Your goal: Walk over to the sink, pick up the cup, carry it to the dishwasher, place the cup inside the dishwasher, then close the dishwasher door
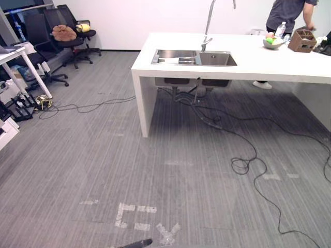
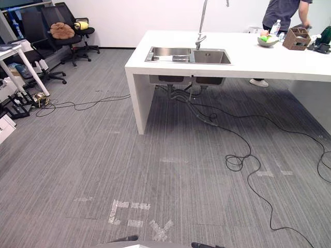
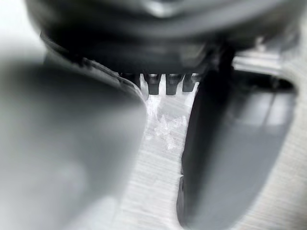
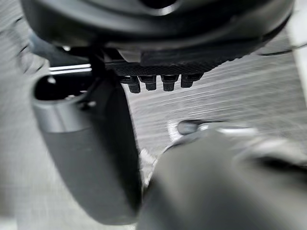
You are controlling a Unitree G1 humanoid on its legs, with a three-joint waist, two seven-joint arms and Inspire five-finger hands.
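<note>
We stand on the grey floor [image 1: 155, 165], well apart from the white tabletop [image 1: 258, 59] with the sink [image 1: 217, 58] in it. We cannot make out the cup from here. Our left hand [image 3: 168, 52] and right hand [image 4: 158, 48] hang with loose fingers and hold nothing. A person [image 1: 287, 13] stands behind the tabletop's far end.

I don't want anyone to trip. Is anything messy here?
Yes. A thin black cable snakes loose across the floor left of the white counter, and the white tape marks look torn.
</note>
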